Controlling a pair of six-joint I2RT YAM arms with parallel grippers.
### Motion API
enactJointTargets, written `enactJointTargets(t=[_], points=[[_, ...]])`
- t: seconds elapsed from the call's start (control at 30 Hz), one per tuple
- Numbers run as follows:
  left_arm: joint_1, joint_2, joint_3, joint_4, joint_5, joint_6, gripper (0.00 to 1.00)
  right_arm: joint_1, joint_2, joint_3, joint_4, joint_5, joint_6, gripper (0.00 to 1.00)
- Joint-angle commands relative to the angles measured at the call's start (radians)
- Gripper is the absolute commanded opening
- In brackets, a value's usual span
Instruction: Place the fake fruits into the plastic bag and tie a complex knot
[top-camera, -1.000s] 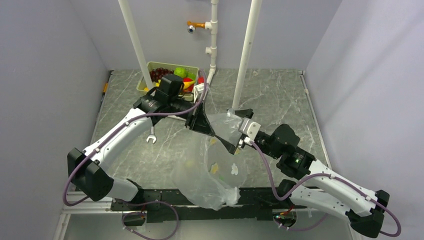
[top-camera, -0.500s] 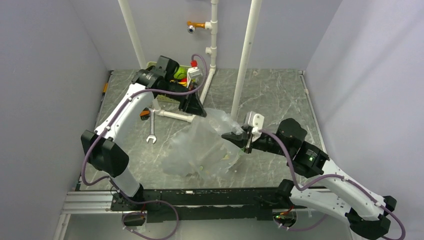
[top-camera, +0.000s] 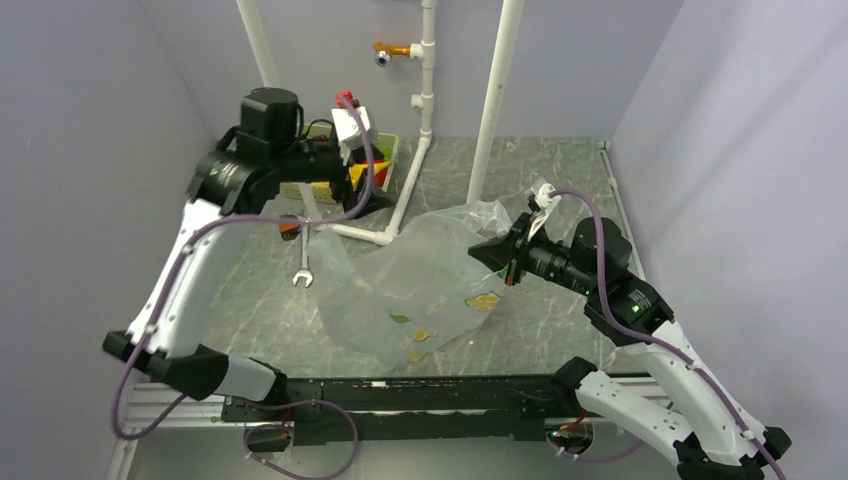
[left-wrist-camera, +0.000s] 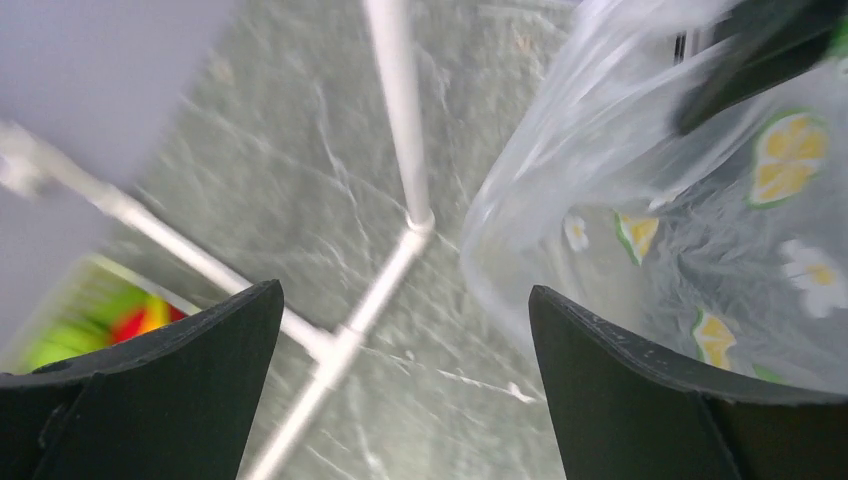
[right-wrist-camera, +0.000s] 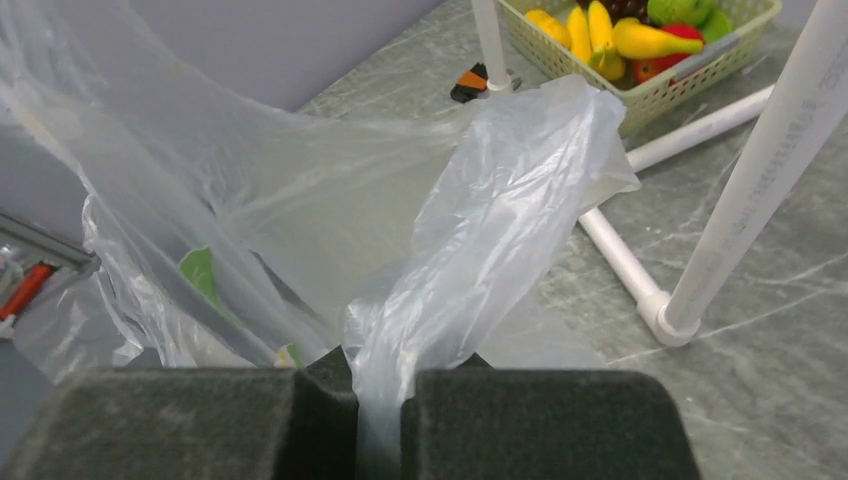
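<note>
Film of the plastic bag (top-camera: 420, 280) sits clamped in the right gripper (right-wrist-camera: 378, 415), likely holding its mouth up, while the wide-open, empty left gripper (left-wrist-camera: 402, 300) hovers by the fake fruits (right-wrist-camera: 640, 35).

Plain pale lilac walls close in on three sides: left wall (top-camera: 90, 130), back wall (top-camera: 330, 70), right wall (top-camera: 740, 150). All matte.

Grey-green marble-patterned tabletop (top-camera: 560, 185) fills space between them, pale veins running across.

White plastic pipe frame stands on it:
- left upright (top-camera: 262, 55)
- right upright (top-camera: 497, 95)
- thinner vertical pipe (top-camera: 428, 70) against back wall
- low horizontal pipe (top-camera: 360, 233) lying on tabletop, joined at corner fitting

Small orange fitting (top-camera: 393, 48) juts left from vertical pipe.

Silver aluminium rail (top-camera: 180, 400) along near edge.

Light flat, even; shadows soft.
</note>
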Motion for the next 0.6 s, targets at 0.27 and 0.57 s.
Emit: enactJointTargets(t=[0.27, 0.57], points=[[-0.581, 0.055, 0.117, -0.449, -0.519, 0.352, 0.55, -0.011, -0.013, 0.069, 0.033, 0.031, 0.025, 0.00], [-0.499, -0.227, -0.424, -0.380, -0.504, 0.308, 0.54, -0.083, -0.081, 0.106, -0.067, 0.188, -0.087, 0.00]])
